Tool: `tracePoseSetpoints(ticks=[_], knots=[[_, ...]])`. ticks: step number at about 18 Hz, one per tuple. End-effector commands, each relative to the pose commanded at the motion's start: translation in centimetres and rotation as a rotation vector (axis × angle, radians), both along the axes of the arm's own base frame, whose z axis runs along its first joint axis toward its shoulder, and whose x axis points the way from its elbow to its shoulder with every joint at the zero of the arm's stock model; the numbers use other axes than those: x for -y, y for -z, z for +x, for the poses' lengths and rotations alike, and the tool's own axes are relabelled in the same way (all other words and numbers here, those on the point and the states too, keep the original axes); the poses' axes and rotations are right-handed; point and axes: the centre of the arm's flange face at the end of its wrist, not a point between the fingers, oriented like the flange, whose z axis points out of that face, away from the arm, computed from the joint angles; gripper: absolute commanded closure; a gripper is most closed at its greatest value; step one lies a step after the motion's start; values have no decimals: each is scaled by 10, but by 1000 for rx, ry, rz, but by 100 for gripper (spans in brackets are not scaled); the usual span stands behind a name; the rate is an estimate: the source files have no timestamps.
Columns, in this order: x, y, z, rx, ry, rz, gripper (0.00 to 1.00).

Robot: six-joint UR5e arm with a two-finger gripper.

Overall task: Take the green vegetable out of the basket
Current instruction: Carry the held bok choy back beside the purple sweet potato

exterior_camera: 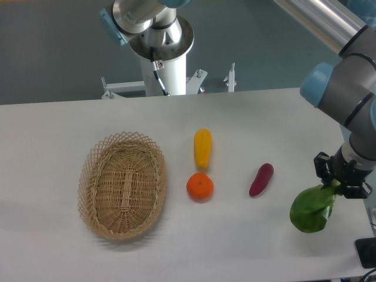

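Bok choy [313, 210] hanging from the gripper [335, 187] at the right side of the table [53, 123], well apart from the basket [122, 185] on the left. Held by the pale stalk end, it seems, with the green leaves drooping down and to the near side; probably gripped there because the stalk is firmer than the leaves. Fingers clamped on the top of the bok choy, although the exact contact is small and partly hidden. The leaves hang clear of the table.

Basket with nothing inside, so the picking part looks already done.

Between basket and gripper, three other pieces lying on the table: yellow vegetable [202, 148] far, orange [200, 187] just near of it, purple piece [261, 179] more to the right. All apart from the gripper, none in the way.

Arm coming from the far right, bent at the blue joint [320, 82], wrist pointing down over the near right area. Base [164, 59] standing at the far edge, middle.
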Motion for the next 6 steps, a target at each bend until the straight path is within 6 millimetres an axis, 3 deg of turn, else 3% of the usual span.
tracePoseSetpoints(ticks=[6], knots=[[0, 0, 0, -3, 5, 1, 93]])
